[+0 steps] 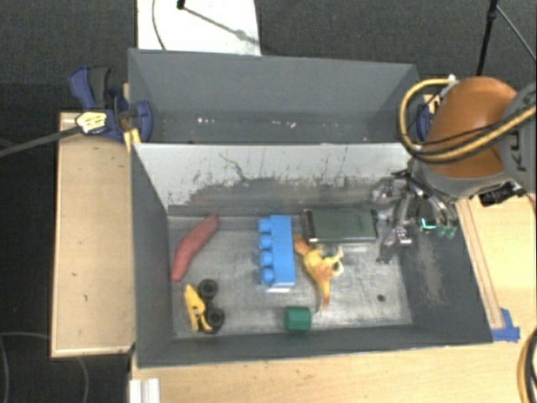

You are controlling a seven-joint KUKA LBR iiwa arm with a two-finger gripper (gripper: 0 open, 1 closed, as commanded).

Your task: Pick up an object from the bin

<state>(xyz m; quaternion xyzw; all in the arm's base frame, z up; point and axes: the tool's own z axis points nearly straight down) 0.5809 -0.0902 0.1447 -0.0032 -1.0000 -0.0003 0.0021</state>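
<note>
In the camera view, a grey metal bin (252, 99) sits in the middle of the frame. Its tall walls slope down to a scratched floor.

The arm (512, 154) comes in from the right side of the frame. It has a round orange cover (474, 112) on it, and yellow and black cables (417, 137) loop around that cover. Below the cover, the gripper (393, 232) hangs low in the right part of the bin, close to the floor. I cannot tell if the gripper is open or closed.

The thing closest to the gripper is a flat grey-green piece (338, 223). It has the shape of a box lid and lies flat on the floor, just right of the middle of the bin and near the back wall. Its right end is just beside the gripper. I cannot tell if the two touch.

Just below the flat piece lies a small yellow-orange toy animal (320, 269). To its left is a blue building block (277, 254) with round bumps on top. The toy animal touches the block's right side.

A small green cube (297, 318) sits near the front wall, in the lower middle of the bin.

At the left side of the bin lies a long red thing (193, 246) shaped like a sausage, and it is tilted. Below it, in the lower left corner, is a little yellow toy with black wheels (204, 306).

All the things on the left are well apart from the gripper.
</note>
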